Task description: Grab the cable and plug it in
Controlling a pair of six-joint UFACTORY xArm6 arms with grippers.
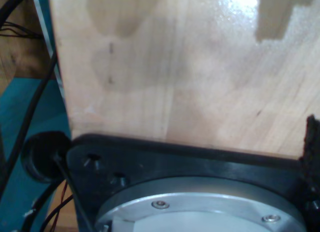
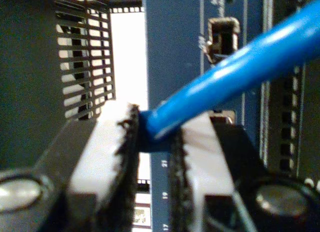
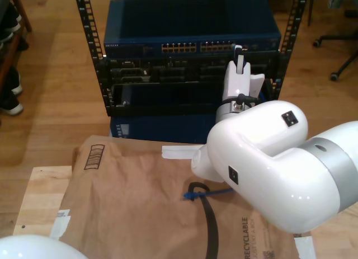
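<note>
Up at the rack (image 3: 89, 46), my second gripper (image 2: 152, 142) pinching the cable (image 2: 235, 76)

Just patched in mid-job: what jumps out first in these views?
My second gripper is shut on the bright blue cable, right in front of the blue switch's port panel. In the exterior view, the big white arm fills the right foreground over brown paper.

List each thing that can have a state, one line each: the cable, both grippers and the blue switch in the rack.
cable: clamped between the pads, not plugged in; a loose end lies on the brown paper.
my second gripper: shut on the cable, raised in front of the rack.
my first gripper: jaws not seen; its camera faces a wooden board.
blue switch: mounted in the rack; port state too small to tell.
</note>
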